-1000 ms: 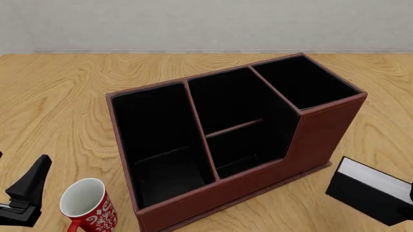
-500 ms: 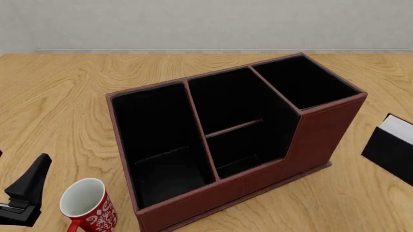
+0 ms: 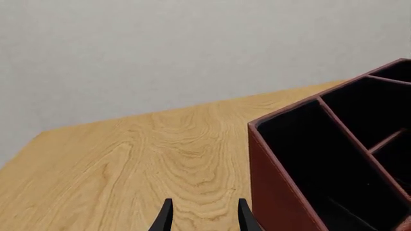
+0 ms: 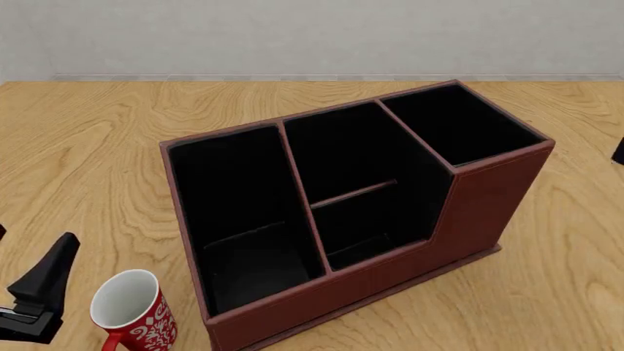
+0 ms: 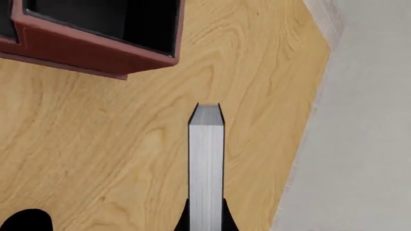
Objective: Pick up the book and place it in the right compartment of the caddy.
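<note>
Two arms work at a wooden counter [image 4: 88,146]. The caddy [image 4: 487,205] stands in the middle of it, turned at an angle, with three black-lined sections and a stepped-down front wall. Its right compartment [image 4: 458,124], the narrowest, lies farthest from the camera in the front view and holds nothing that shows.

In the right wrist view the book [image 5: 206,168] is clamped between the right gripper's [image 5: 205,219] fingers [image 5: 183,221], which press on its black covers. Its white page block faces the camera edge-on and the book sticks straight out along the fingers. It hangs in the air above bare counter, apart from the caddy, whose corner shows beyond it; the counter's far edge and the grey wall lie on the other side. In the front view only a dark sliver at the right border, level with the right compartment, can be seen, and what it is cannot be told.

The left gripper [image 3: 204,216] hovers low at the near left of the counter with its fingers [image 3: 163,219] apart and nothing between them, pointing past the caddy's left wall. A red-and-white mug [image 4: 131,311] stands upright just beside it, near the caddy's front left corner.
</note>
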Motion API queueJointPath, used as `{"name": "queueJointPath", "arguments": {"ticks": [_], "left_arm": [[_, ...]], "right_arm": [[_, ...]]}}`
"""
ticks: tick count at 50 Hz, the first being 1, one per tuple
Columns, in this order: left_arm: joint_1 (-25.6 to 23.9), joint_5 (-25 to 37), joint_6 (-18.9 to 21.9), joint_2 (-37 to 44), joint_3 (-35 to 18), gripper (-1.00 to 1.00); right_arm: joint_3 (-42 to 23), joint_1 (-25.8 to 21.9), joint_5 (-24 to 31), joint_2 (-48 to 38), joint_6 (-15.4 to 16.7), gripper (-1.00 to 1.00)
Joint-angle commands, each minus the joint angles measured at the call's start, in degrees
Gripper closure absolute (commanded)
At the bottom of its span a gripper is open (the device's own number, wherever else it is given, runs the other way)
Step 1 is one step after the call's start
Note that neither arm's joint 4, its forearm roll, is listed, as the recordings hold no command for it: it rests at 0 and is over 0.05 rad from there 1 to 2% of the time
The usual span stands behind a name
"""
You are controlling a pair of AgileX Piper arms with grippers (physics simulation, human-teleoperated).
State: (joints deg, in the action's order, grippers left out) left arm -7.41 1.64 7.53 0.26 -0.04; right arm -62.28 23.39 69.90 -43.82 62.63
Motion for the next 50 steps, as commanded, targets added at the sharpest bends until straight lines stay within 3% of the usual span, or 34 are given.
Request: {"name": "queueJointPath", "arguments": {"ticks": [1, 7, 11, 15, 19, 22, 24, 29, 30, 32, 34, 44, 49, 50], "left_arm": [[-0.1, -0.2, -0.2, 0.0, 0.0, -1.0], [-0.1, -0.2, -0.3, 0.0, 0.0, -1.0], [0.0, -0.1, -0.4, 0.0, 0.0, -1.0], [0.0, -0.1, -0.4, 0.0, 0.0, -1.0], [-0.1, -0.2, -0.4, 0.0, 0.0, -1.0], [-0.1, 0.0, -0.4, -0.2, 0.0, -1.0], [0.0, -0.1, -0.2, 0.0, 0.0, -1.0], [0.3, -0.1, -0.2, -0.2, 0.0, -1.0], [0.2, 0.0, -0.1, -0.2, 0.0, -1.0], [0.1, 0.0, -0.1, -0.2, 0.0, -1.0], [-0.1, 0.0, -0.2, -0.2, 0.0, -1.0], [0.1, -0.1, -0.2, 0.0, 0.0, -1.0], [0.1, 0.0, -0.2, -0.2, 0.0, -1.0], [0.1, 0.0, -0.3, -0.2, 0.0, -1.0]], "right_arm": [[-10.8, -0.9, 0.0, -4.1, -2.6, 1.0], [-18.5, -4.6, 0.0, -7.7, -8.2, 1.0], [-20.0, -5.6, 0.0, -8.8, -9.1, 1.0], [-23.2, -7.4, 0.0, -10.9, -13.4, 1.0], [-25.0, -7.3, 0.0, -12.6, -14.7, 1.0], [-27.2, -10.0, 0.0, -13.8, -17.4, 1.0], [-28.6, -12.8, 0.0, -14.5, -21.0, 1.0], [-30.0, -13.3, 0.0, -15.6, -22.2, 1.0], [-30.5, -14.0, 0.0, -16.7, -25.9, 1.0], [-31.7, -14.1, 0.0, -17.2, -26.7, 1.0], [-31.7, -17.1, 0.0, -17.6, -30.0, 1.0], [-36.9, -24.6, 0.0, -19.8, -40.0, 1.0], [-35.4, -25.3, 0.0, -19.7, -39.9, 1.0], [-35.7, -27.5, 0.0, -19.7, -42.7, 1.0]]}}
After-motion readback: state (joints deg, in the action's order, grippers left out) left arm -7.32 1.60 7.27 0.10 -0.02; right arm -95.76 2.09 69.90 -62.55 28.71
